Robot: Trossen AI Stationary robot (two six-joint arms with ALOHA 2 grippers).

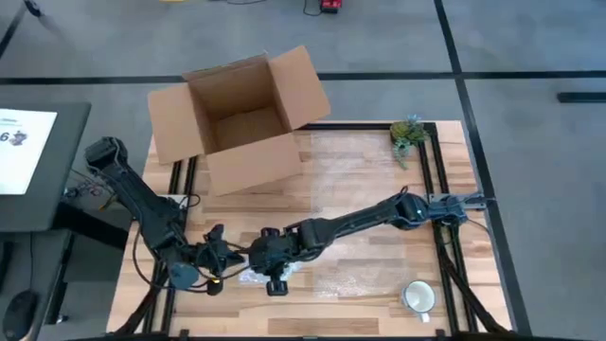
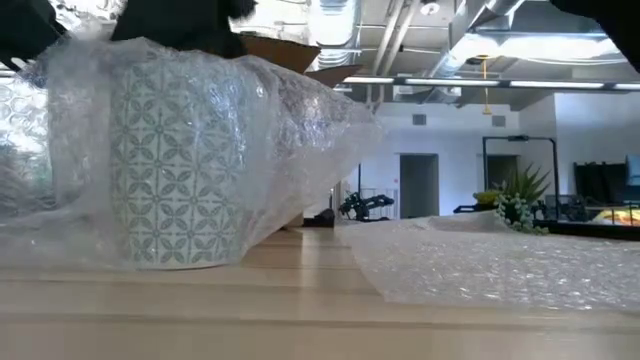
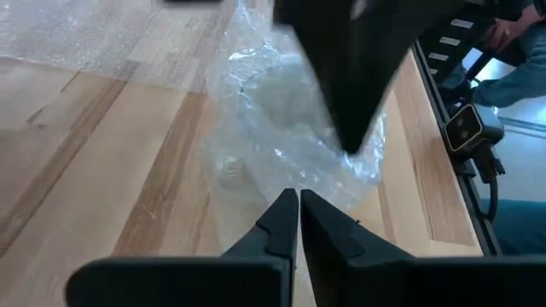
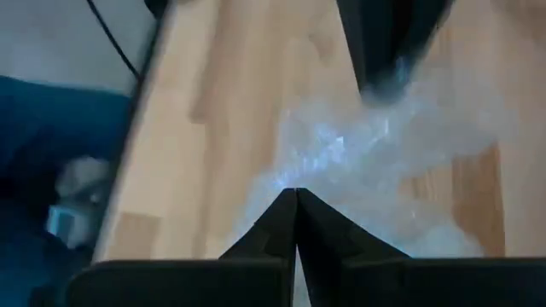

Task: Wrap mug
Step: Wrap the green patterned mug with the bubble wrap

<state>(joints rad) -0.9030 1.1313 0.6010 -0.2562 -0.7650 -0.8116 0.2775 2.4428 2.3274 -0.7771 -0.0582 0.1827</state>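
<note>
At the front-left of the worktop (image 1: 379,170), a patterned mug (image 2: 175,160) is standing upright, loosely draped in bubble wrap (image 2: 290,130), and both arms are crowding in on it. In the high view the left claw (image 1: 216,254) is sitting just to the left of the bundle and the right claw (image 1: 273,258) right over it, so the mug is nearer to the right claw. Each wrist view is showing its own claw with fingers pressed together; the left claw (image 3: 299,223) appears to be pinching an edge of the wrap, and the right claw (image 4: 295,223) likewise, though the film is too clear to be sure of either. The wrap is trailing off toward the right arm's side, which looks like the loose end yet to be folded over. A second sheet of bubble wrap (image 2: 500,260) is lying flat farther along, a plain white mug (image 1: 418,297) is waiting near the front-right corner, and an open cardboard box (image 1: 237,118) is overhanging the back-left edge. The mug's handle and rim are hidden.
</note>
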